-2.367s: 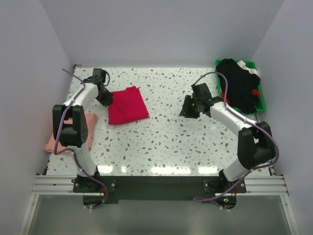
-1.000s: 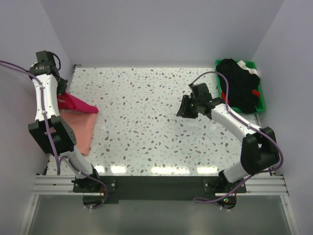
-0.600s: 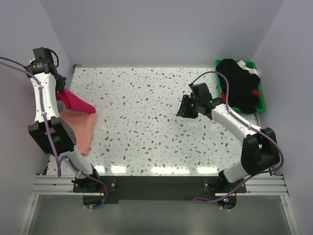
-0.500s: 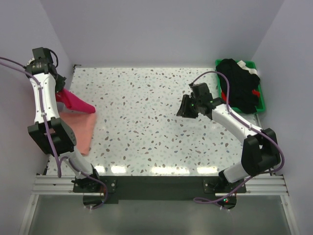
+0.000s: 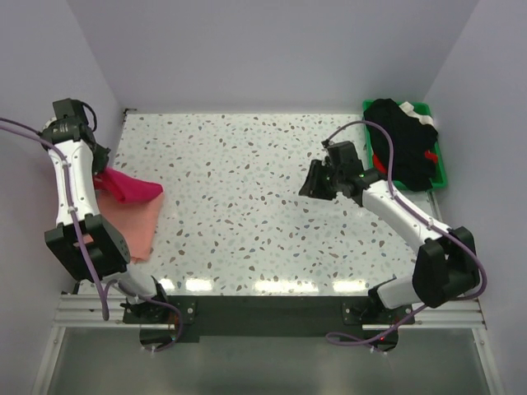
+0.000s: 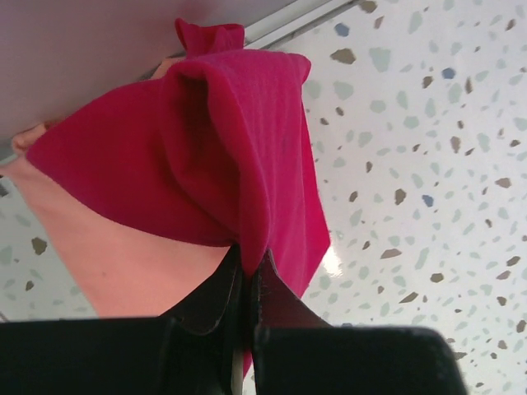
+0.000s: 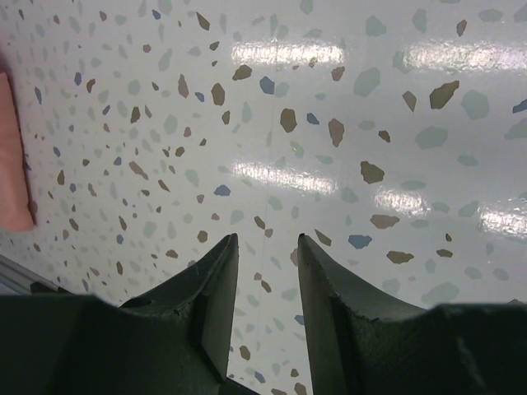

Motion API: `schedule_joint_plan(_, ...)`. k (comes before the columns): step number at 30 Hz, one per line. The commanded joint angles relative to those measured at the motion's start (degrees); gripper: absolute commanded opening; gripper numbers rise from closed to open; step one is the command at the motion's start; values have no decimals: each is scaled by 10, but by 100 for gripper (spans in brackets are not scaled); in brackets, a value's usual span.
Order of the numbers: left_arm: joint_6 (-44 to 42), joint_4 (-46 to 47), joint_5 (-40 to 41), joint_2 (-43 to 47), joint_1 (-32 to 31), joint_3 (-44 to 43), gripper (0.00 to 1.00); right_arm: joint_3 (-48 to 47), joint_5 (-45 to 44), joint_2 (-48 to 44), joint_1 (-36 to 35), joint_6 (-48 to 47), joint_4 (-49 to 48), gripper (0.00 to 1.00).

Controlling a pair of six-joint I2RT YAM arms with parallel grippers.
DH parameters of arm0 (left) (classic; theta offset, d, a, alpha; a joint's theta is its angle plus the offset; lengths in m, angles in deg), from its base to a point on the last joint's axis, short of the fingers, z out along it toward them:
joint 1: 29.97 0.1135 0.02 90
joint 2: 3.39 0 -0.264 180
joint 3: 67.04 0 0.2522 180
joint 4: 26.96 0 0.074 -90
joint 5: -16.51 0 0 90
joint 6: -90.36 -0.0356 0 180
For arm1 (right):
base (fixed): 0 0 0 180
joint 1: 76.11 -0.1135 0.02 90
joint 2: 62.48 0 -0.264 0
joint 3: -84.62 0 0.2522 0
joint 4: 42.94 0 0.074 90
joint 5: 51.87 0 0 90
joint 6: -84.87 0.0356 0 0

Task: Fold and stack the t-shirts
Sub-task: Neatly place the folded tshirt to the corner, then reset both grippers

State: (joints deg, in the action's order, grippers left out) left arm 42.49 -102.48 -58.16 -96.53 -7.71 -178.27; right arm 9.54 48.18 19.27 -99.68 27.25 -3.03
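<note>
Clamped shut, our left jaws are pinching a bunched fold of the crimson-red t-shirt (image 6: 263,156), which is hanging loosely from them at the left edge of the bench (image 5: 247,206). Our right jaws are standing parted with nothing between them, hovering over bare speckled surface in the right half, well apart from both shirts. The salmon-pink t-shirt (image 5: 138,226) is lying flat by the left edge, and the red one is dangling over its far end. We cannot tell whether the two cloths are touching.

We are judging that we are in the stacking step, with the red shirt waiting to be set on the pink one. It is looking crumpled in the grip rather than neatly folded. So the next move is probably calling for us to lower it slowly, lay it square on the pink shirt so that the edges are matching, and only then let go. If we are releasing it from up here, it is likely to land in a heap or slide off toward the wall.

Underneath, the bench is showing a glossy white terrazzo pattern with lamp glare near the front. Plain pale walls (image 5: 272,58) are closing it in on three sides, and a green bin (image 5: 443,169) of dark clothes (image 5: 403,144) is sitting in the far right corner.
</note>
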Motion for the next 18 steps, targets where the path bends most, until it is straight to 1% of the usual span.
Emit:
schedule_joint_plan(1,-15,24,28,50,13,39,0,12,12,-23,-2,1,1,39)
schedule_joint_plan(4,-13,36,55,79,18,114,0,29,26,-32,-3,-4,1,39)
schedule_joint_plan(5,-6,38,65,96,18,131,8,32,30,-35,-3,-6,1,39)
schedule_joint_plan(6,-6,42,81,106,21,148,18,36,31,-38,-4,-8,2,39)
schedule_joint_plan(8,-6,56,82,125,23,196,42,45,42,-48,-4,-12,5,39)
schedule_joint_plan(9,-6,61,82,146,23,210,71,47,44,-52,-5,-16,7,39)
schedule_joint_plan(10,-7,73,79,160,22,233,80,52,44,-56,-5,-19,10,40)
schedule_joint_plan(11,-13,79,75,171,23,242,86,53,43,-64,-5,-19,11,40)
schedule_joint_plan(12,-14,84,69,195,23,250,97,55,43,-67,-5,-21,13,40)
schedule_joint_plan(13,-17,95,64,206,23,260,100,58,42,-70,-6,-21,14,40)
schedule_joint_plan(17,-49,133,19,262,21,274,100,65,43,-77,-6,-17,10,40)
schedule_joint_plan(18,-54,145,-5,269,20,279,100,65,41,-81,-6,-15,9,40)
